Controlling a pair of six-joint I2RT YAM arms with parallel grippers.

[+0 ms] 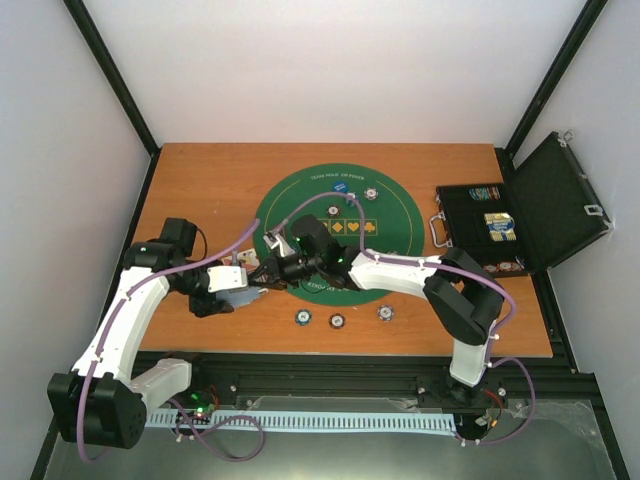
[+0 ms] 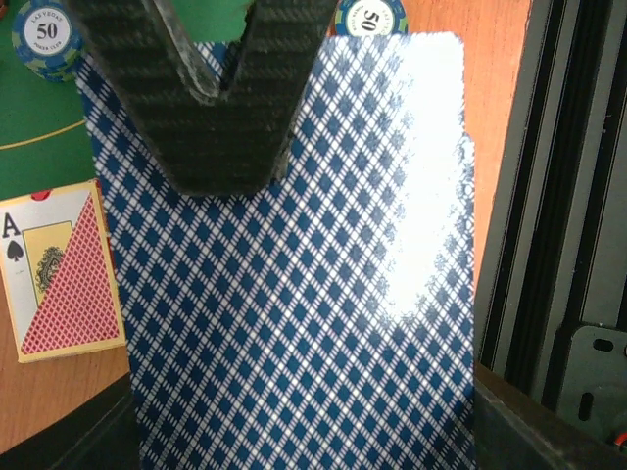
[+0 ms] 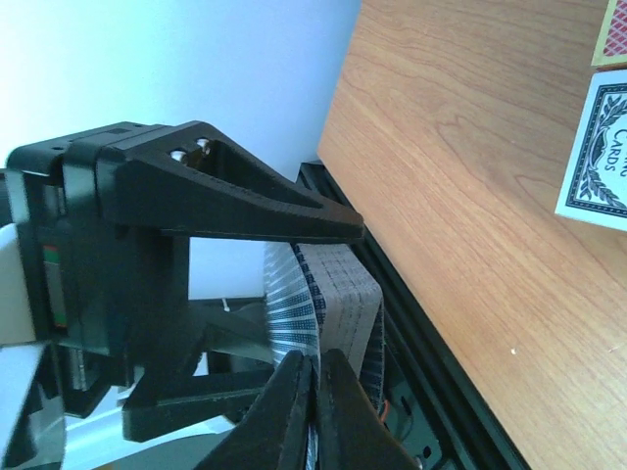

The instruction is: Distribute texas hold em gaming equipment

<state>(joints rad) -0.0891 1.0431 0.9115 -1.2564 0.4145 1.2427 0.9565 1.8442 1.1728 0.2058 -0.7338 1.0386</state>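
One case (image 1: 520, 215): open at the right edge of the surface (image 1: 200, 170); the chips inside are too small for you to count.
One mat (image 1: 400, 228): green, round, mid-surface.
Two hands: your left hand (image 1: 228, 296) grips the deck (image 3: 343, 294), held above the surface just left of the mat. Your right hand (image 3: 315, 372) is pinched closed on the edge of the top card (image 2: 323, 294).
Risk, deck: if you pull while the left grip is slack, I judge the whole stack could fan out and spill.
Risk, card: the pinch looks shallow, so the card may slip free, or a second card may drag along by friction.
Two card boxes (image 2: 59, 269): one red-backed, ace showing, and one white with a dark border, on the surface beside the deck.
At least six chips (image 1: 337, 321): three along the near edge, at least three on the mat's far side.
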